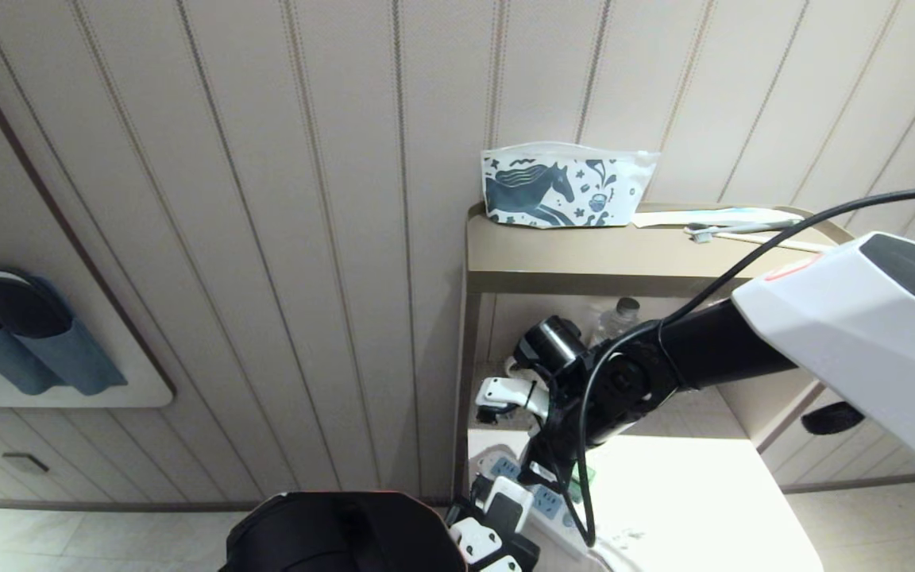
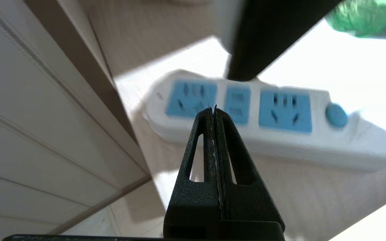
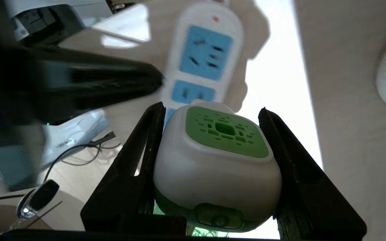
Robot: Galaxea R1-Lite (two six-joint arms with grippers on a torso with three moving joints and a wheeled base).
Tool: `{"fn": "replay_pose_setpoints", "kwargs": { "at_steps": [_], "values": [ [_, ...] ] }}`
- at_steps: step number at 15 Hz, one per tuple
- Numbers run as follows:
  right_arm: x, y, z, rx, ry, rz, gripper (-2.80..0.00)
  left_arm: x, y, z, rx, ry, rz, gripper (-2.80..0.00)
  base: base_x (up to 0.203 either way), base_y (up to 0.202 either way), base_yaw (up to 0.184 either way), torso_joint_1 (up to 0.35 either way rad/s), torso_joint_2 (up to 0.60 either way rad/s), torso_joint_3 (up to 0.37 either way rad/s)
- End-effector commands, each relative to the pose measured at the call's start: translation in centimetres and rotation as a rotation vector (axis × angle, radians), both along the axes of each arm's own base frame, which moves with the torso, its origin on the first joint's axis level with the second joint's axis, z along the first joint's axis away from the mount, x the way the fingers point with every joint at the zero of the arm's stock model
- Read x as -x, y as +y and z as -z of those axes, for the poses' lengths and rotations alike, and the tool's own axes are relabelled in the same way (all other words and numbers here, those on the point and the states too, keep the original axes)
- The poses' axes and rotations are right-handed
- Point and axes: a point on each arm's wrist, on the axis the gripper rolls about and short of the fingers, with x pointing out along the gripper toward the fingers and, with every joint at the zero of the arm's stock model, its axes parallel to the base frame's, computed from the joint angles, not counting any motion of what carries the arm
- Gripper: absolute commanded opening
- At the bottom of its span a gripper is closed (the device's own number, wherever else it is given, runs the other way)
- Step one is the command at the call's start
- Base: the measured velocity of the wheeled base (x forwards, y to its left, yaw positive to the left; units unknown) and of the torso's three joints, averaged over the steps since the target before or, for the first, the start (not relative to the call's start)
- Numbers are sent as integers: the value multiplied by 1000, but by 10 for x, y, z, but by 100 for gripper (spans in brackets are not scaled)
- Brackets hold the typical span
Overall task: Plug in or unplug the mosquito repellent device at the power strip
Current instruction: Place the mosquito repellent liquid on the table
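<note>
While the mosquito repellent device [image 3: 213, 160] is being gripped between the two black fingers of the right claw [image 3: 213, 134], white body and green vented cap facing the wrist camera, it is being held just above the power strip [image 3: 203, 53], close to its near sockets; whether it is seated cannot be told. In the head view the right arm is being reached in from the right, bent downward over the sunlit desk [image 1: 704, 492]. The left claw [image 2: 214, 112] is being kept clenched, fingers pressed together on nothing, and is being pointed at the power strip [image 2: 273, 124] lying flat on the desk. Farther back, a horse-print pouch [image 1: 565, 193] is being carried on the shelf above.
</note>
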Motion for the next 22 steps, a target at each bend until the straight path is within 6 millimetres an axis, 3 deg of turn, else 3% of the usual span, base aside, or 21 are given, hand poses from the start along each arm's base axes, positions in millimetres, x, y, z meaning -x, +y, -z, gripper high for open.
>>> {"fn": "replay_pose_setpoints", "kwargs": {
  "at_steps": [1,4,7,13,14,17,20,22],
  "values": [
    [2,-6,-6,-3,-6,10,-280,-3,2,-33,85,-49,-12,-280,0,0,0,0,0,0],
    [4,-12,-9,-6,-9,21,-280,-13,11,-66,139,-89,-47,-280,0,0,0,0,0,0],
    [9,-23,-22,-18,-26,44,-280,-21,45,-81,118,-71,-113,-280,0,0,0,0,0,0],
    [50,-52,-54,-45,-61,71,-280,-26,154,-110,94,14,-355,-280,0,0,0,0,0,0],
    [53,-56,-54,-44,-59,77,-280,-27,165,-113,92,16,-381,-280,0,0,0,0,0,0],
    [84,-80,-79,-84,-114,112,-280,-22,227,-151,125,-57,-541,-280,0,0,0,0,0,0],
    [119,-108,-100,-133,-183,158,-280,-3,299,-185,162,-156,-708,-280,0,0,0,0,0,0],
    [144,-126,-108,-157,-223,189,-280,20,330,-202,172,-230,-752,-280,0,0,0,0,0,0]
  ]
}}
